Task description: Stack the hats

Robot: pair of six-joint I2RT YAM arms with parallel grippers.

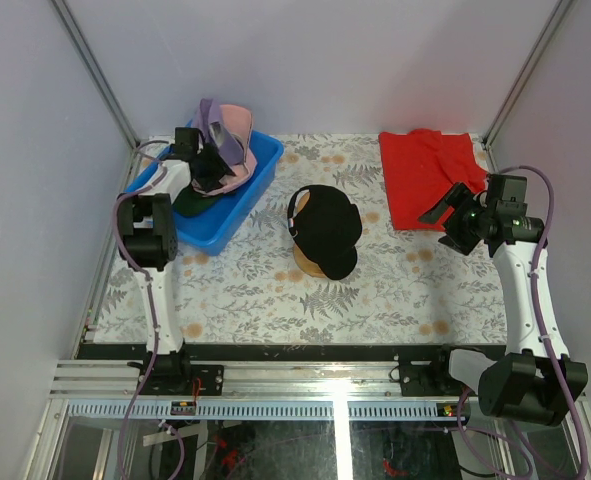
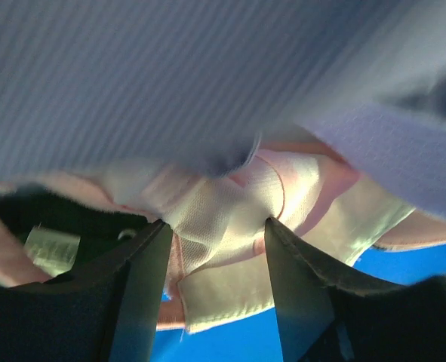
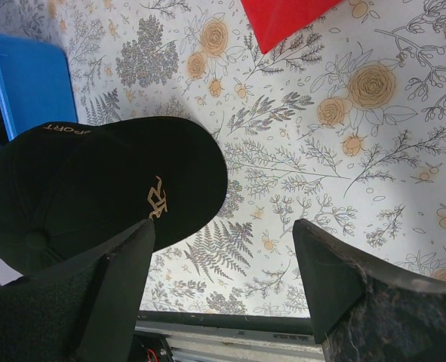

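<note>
The left hand is closing on the pink cap (image 2: 283, 181); the right hand (image 3: 224, 224) is held apart beside the black cap (image 3: 94, 188).

Pink cap (image 2: 234, 192) (crumpled) bunches between the fingers of the left end effector (image 2: 216, 225), lavender cap (image 2: 207, 75) draped just above it, a dark cap (image 2: 72, 219) beneath. Black cap (image 3: 94, 188), gold emblem, sits left of the right end effector (image 3: 223, 226).

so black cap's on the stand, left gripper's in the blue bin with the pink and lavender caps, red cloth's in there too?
Red cloth is wrong: top external shows it on the table at the far right, not in the blue bin. Black cap on the stand and left gripper among the pink cap and lavender cap hold.
</note>
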